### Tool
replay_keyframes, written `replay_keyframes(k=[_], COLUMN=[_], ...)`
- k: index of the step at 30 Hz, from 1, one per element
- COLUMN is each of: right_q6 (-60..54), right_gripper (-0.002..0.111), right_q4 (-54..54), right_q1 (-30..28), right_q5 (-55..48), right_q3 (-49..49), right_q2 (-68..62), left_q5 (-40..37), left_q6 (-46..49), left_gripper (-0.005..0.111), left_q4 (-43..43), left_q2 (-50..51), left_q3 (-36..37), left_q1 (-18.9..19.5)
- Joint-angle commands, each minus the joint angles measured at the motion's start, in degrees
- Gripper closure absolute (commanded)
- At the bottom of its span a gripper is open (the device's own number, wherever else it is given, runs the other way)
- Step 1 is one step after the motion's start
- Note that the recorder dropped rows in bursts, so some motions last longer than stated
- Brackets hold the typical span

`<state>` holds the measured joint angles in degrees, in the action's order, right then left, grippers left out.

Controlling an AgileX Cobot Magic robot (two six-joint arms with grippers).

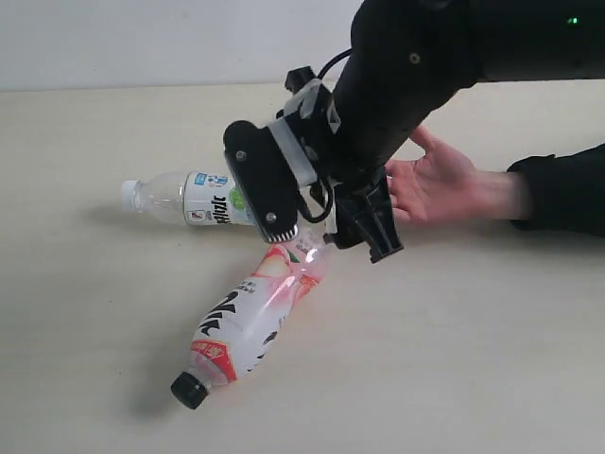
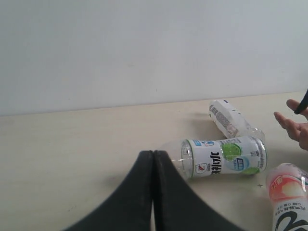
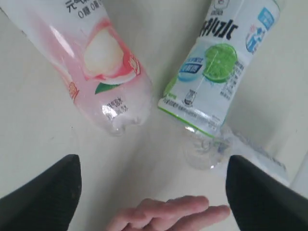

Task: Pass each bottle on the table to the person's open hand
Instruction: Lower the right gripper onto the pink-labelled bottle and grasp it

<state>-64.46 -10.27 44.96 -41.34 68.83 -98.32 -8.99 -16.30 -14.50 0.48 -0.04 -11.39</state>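
The wrist views show a third clear plastic bottle with a white printed label (image 2: pixel 230 120). It lies on the pale beige wood-grain desk (image 2: pixel 72 144), behind the clear plastic bottle with a lime-printed white label (image 2: pixel 224 158). In the left wrist view the left pincer (image 2: pixel 153 156) has its smooth black fingers pressed together on nothing. The exterior view alone shows the caps: white on the lime bottle, black on the clear plastic bottle with a pink peach label (image 1: pixel 248 326). Both lie on their sides with their moulded bases near each other. The right pincer (image 3: pixel 153 190) hangs spread above those bases, gripping nothing. The person's open hand (image 1: pixel 437 180) is just beside it, palm up. The bottles look empty.
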Motion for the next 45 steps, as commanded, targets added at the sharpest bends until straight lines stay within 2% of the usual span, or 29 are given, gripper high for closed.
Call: replay_keyframes(k=[1, 14, 21, 23, 25, 28, 29, 30, 31, 34, 36, 37, 38, 39, 40, 42, 45], right_q6=[-6.34, -14.08, -13.96, -13.96, -13.96, -13.52, -13.52, -13.52, -11.71, -6.22, 1.46, 11.81, 17.31, 25.94, 32.22, 45.12, 54.61], right_gripper=[0.03, 0.03, 0.03, 0.035, 0.045, 0.077, 0.094, 0.103, 0.108, 0.108, 0.108, 0.108, 0.108, 0.108, 0.108, 0.108, 0.108], right_q4=[0.14, 3.25, 3.39, 3.39, 3.39, 5.75, 6.72, 6.86, 7.35, 9.85, 10.27, 10.27, 8.9, 4.99, 0.24, -6.87, -7.9], right_q1=[1.22, 5.55, 6.66, 6.66, 6.66, 6.82, 7.5, 8.19, 9.13, 11.25, 11.67, 11.67, 11.67, 11.25, 10.12, 6.78, -1.57], right_q5=[1.38, 4.25, 6.02, 6.02, 6.07, 6.07, 6.07, 5.97, 5.74, 3.99, 3.03, 0.56, -1.55, -7.59, -12.8, -15.51, -18.07], right_q3=[0.43, 0.43, 0.43, 0.43, 0.43, 0.43, 0.43, 0.43, 0.43, 0.43, 0.43, 0.7, 0.92, 0.92, 0.92, 0.92, 0.92], right_q2=[-2.68, -10.22, -14.84, -16.13, -16.34, -15.66, -14.76, -14.01, -12.81, -9.64, -6.95, -4.57, -3.6, -1.76, -0.42, 1.45, 2.44], left_q5=[0.28, 0.28, 0.28, 0.28, 0.28, 0.28, 0.28, 0.28, 0.28, 0.28, 0.28, 0.28, 0.28, 0.28, 0.28, 0.28, 0.28], left_q6=[-0.4, -0.4, -0.4, -0.4, -0.4, -0.4, -0.4, -0.4, -0.4, -0.4, -0.4, -0.4, -0.4, -0.4, -0.4, -0.4, -0.4], left_gripper=[0.107, 0.107, 0.107, 0.107, 0.107, 0.107, 0.107, 0.107, 0.107, 0.107, 0.107, 0.107, 0.107, 0.107, 0.107, 0.107, 0.107], left_q4=[0.12, 0.12, 0.12, 0.12, 0.12, 0.12, 0.12, 0.12, 0.12, 0.12, 0.12, 0.12, 0.12, 0.12, 0.12, 0.12, 0.12], left_q2=[-0.2, -0.2, -0.2, -0.2, -0.2, -0.2, -0.2, -0.2, -0.2, -0.2, -0.2, -0.2, -0.2, -0.2, -0.2, -0.2, -0.2], left_q3=[0.04, 0.04, 0.04, 0.04, 0.04, 0.04, 0.04, 0.04, 0.04, 0.04, 0.04, 0.04, 0.04, 0.04, 0.04, 0.04, 0.04], left_q1=[0.09, 0.09, 0.09, 0.09, 0.09, 0.09, 0.09, 0.09, 0.09, 0.09, 0.09, 0.09, 0.09, 0.09, 0.09, 0.09, 0.09])
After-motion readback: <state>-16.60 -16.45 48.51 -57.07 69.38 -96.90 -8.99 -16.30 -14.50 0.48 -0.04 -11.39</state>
